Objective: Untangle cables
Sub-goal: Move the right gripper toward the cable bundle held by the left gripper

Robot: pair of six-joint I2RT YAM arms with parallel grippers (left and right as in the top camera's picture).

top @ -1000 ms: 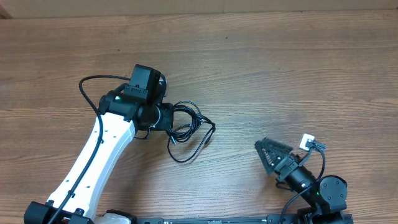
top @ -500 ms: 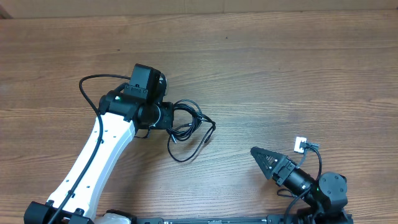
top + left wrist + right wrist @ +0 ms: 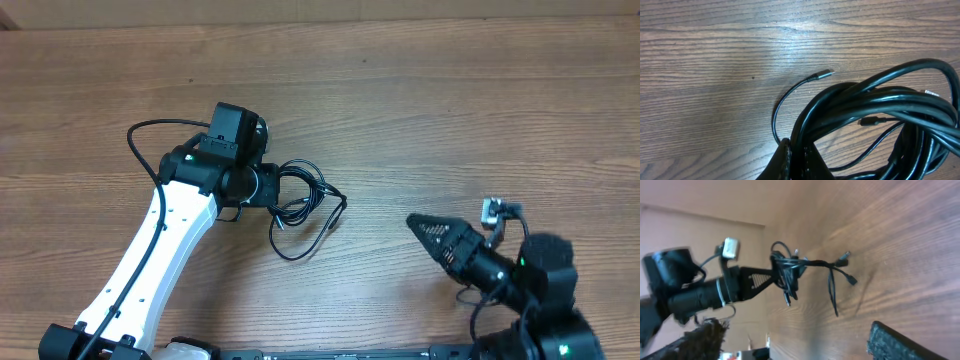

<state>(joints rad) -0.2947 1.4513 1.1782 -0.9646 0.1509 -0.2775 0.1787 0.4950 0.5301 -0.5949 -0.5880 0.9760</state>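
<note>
The cables [image 3: 303,203] are a tangled bundle of thin black wires left of the table's middle, with a loop trailing toward the front. My left gripper [image 3: 268,188] is shut on the bundle's left side. In the left wrist view the fingers [image 3: 785,160] pinch several strands of the cables [image 3: 880,102], and one plug end [image 3: 826,75] hangs above the wood. My right gripper [image 3: 425,228] is open and empty at the front right, well away from the bundle. In the right wrist view its gripper [image 3: 795,330] faces the cables [image 3: 790,270], which hang from the left gripper.
The wooden table [image 3: 450,110] fills the view, with its far edge along the top. The white left arm [image 3: 150,260] runs from the front left to the bundle. Its own thicker black cable [image 3: 140,140] loops out to the left.
My right arm has shifted to the right and turned, with its gripper now pointing up-left toward the bundle. The left arm and the cables have not moved.
</note>
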